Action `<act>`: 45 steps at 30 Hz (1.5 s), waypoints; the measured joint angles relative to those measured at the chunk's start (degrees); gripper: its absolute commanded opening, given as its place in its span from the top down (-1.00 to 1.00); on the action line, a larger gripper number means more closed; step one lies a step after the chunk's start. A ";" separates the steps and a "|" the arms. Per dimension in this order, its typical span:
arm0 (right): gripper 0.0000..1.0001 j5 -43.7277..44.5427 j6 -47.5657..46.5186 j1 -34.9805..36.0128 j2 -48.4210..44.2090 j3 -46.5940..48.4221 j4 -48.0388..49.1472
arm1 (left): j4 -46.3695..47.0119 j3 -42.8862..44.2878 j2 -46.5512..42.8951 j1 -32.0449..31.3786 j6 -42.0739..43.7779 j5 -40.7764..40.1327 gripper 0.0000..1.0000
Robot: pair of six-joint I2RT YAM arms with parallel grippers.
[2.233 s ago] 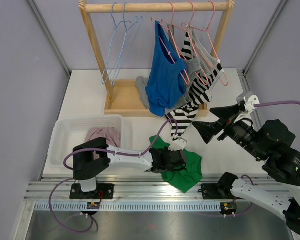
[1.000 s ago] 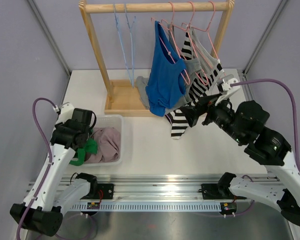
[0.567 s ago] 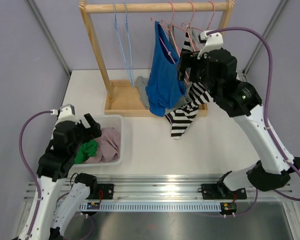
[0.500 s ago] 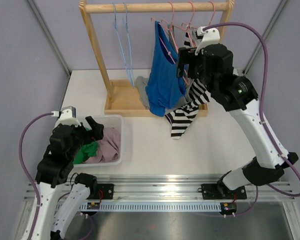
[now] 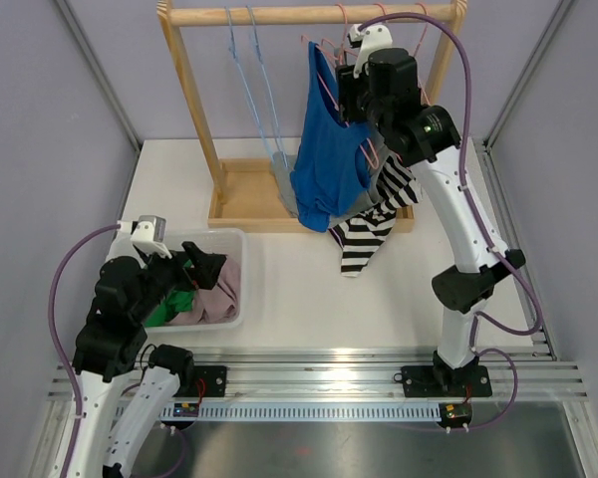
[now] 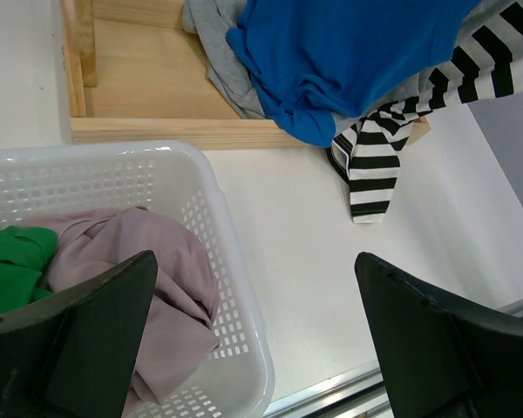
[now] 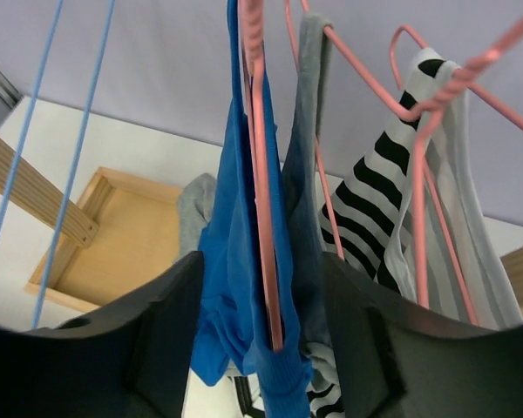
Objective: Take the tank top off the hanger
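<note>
The blue tank top [image 5: 329,159] hangs on a pink hanger [image 5: 324,85] from the wooden rail, left of the other hung clothes. My right gripper [image 5: 357,95] is raised to the rail at the top's shoulder. In the right wrist view its fingers [image 7: 170,322] straddle the blue tank top [image 7: 235,287] and the pink hanger wire [image 7: 263,174], partly narrowed, with slim gaps still showing. My left gripper [image 5: 201,267] hovers wide open and empty over the white basket [image 5: 130,249]. The blue top's hem [image 6: 357,61] shows in the left wrist view.
A striped top [image 5: 379,214] and a grey top [image 5: 384,129] hang on pink hangers right of the blue one. Two bare blue hangers [image 5: 249,70] hang at the left. The wooden rack base [image 5: 244,194] holds grey cloth. The basket contains a mauve garment [image 5: 219,289] and a green one [image 5: 169,304].
My right arm moved across to the rail and its jaws narrowed around the blue top's shoulder. The left gripper carried the green garment into the basket, let go and opened fully.
</note>
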 measured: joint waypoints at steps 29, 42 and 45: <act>1.00 -9.51 3.69 0.00 -1.88 1.84 1.22 | 1.16 -0.24 0.39 0.00 1.01 3.06 -0.98; 1.00 -21.97 6.29 0.00 -30.51 -28.13 2.32 | 3.17 -0.22 -0.55 0.00 3.13 8.07 -0.98; 1.00 -25.57 7.52 0.00 -38.93 -37.64 1.64 | 3.76 0.26 1.09 0.00 3.26 9.68 -0.98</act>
